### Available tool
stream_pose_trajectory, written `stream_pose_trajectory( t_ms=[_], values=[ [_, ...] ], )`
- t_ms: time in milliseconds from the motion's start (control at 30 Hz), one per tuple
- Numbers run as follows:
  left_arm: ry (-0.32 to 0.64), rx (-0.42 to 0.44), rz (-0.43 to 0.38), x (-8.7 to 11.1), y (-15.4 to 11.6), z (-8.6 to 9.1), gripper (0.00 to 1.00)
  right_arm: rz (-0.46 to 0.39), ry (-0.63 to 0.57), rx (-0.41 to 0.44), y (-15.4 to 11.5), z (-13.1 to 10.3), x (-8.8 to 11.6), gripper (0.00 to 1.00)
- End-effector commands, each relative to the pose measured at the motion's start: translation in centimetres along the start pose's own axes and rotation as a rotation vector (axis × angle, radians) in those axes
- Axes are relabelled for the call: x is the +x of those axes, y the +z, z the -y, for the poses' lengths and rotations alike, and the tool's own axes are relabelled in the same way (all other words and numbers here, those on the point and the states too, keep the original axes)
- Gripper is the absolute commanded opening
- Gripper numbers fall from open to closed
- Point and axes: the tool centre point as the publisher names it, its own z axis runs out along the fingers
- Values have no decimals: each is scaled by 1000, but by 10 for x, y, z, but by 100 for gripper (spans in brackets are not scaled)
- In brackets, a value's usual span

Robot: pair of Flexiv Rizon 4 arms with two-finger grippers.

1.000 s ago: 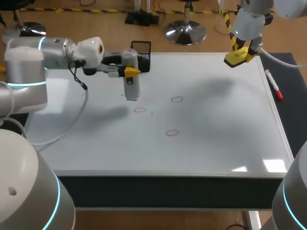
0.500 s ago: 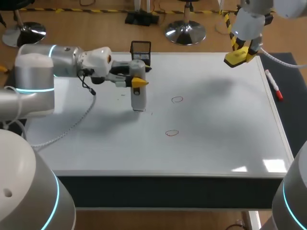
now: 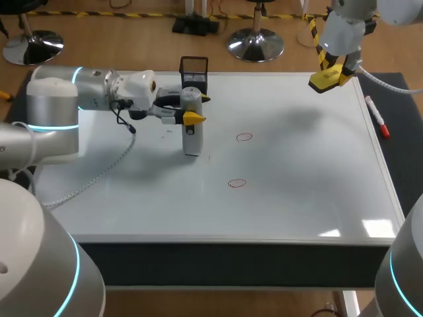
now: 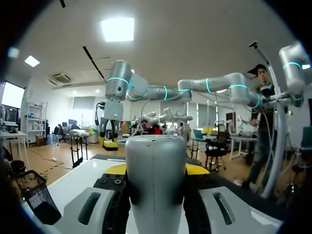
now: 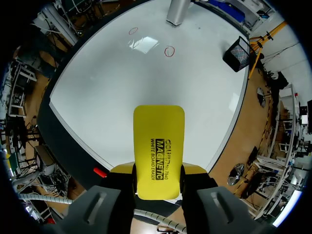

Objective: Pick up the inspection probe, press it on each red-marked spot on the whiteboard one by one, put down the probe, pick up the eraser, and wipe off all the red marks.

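1 second ago the left gripper (image 3: pixel 190 117) held the probe (image 3: pixel 192 139) upright and a bit off to the left of the nearest red ring, and you could see that ring. Half a second ago the probe had moved over the ring. Now the probe stands straight up with its bottom end on the whiteboard (image 3: pixel 297 172), right where that ring was. The left fingers are clamped on the probe from 2 sides.

The right gripper (image 5: pixel 158 171) has not moved. It hangs above the far right corner of the board, and its fingers are squeezed on the yellow eraser (image 5: pixel 159 141).

2 red rings still show: one (image 3: pixel 244 137) to the right of the probe and one (image 3: pixel 236 183) nearer the front edge. The 3rd ring is hidden under the probe.

In the left wrist view only the probe's round top part shows, and its bottom end is cut off. In the right wrist view the probe is far away and partly cut off.

A black basket (image 3: pixel 193 69) sits just behind the probe at the far edge. A red pen (image 3: pixel 377 117) lies beside the board's right edge.
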Motion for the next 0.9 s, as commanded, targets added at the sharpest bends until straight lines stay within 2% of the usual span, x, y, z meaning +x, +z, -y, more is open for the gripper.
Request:
stream_pose_trajectory(
  t_ms=[33,333,900],
  values=[
    [0,4,-13,-7,0,-4,0,-4,-2,2,-1,1,0,0],
    [5,4,-30,-9,-2,-11,0,-4,-2,2,-1,1,0,0],
    [-6,1,-33,-11,-5,-13,0,-4,-2,2,-1,1,0,0]
  ],
)
